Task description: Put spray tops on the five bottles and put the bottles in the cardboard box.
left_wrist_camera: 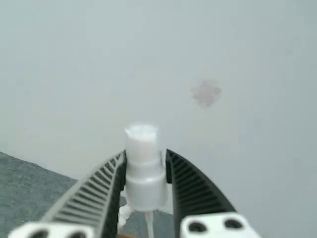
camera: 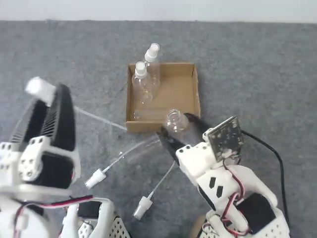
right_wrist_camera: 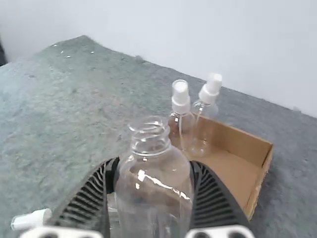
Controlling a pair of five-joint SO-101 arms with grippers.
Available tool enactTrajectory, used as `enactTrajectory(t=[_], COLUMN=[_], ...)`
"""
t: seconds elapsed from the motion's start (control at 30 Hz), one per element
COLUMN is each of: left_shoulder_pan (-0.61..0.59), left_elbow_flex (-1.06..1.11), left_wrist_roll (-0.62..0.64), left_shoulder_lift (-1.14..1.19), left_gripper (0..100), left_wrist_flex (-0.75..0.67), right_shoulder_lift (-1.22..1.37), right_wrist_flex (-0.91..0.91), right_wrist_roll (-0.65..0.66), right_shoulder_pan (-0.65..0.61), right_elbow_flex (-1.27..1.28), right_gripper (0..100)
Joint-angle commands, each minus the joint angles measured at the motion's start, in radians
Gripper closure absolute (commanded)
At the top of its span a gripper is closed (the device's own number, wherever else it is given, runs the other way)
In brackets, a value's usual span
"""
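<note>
Currently, the task is partly complete. Two capped bottles stand upright in a far corner of the cardboard box, with their tops fitted. The right gripper is clenched on an open bottle, held upright at the near edge of the box with its neck bare. The left gripper grasps a spray top, raised above the worktop and well apart from the open bottle. Two loose spray tops lie on the worktop between the arms (tubes attached). Left to do, by estimate: fit the held top on the held bottle, box it, then cap and box the rest. Where the other bottles are cannot be told with certainty.
</note>
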Motion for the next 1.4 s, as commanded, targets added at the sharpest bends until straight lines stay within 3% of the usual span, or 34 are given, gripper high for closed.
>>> enactTrajectory(t=[0.0, 0.27, 0.7, 0.97, 1.37], left_shoulder_pan=[-0.025, -0.025, -0.023, 0.101, 0.114], left_elbow_flex=[0.12, 0.271, 0.314, 0.397, 0.437], left_wrist_roll=[0.032, 0.034, 0.034, 0.032, 0.028], left_shoulder_lift=[-0.091, -0.219, -0.232, -0.232, -0.229], left_gripper=[99, 99, 99, 99, 99], left_wrist_flex=[-0.121, -0.198, -0.192, -0.198, -0.195], right_shoulder_lift=[-0.016, -0.016, -0.007, -0.005, -0.005], right_wrist_flex=[-0.058, -0.214, -0.334, -0.348, -0.348], right_wrist_roll=[0.092, 0.199, 0.233, 0.233, 0.233], right_shoulder_pan=[-0.054, -0.111, -0.211, -0.243, -0.243], right_elbow_flex=[0.031, 0.173, 0.206, 0.206, 0.206], right_gripper=[99.2, 99.2, 99.2, 99.2, 99.2])
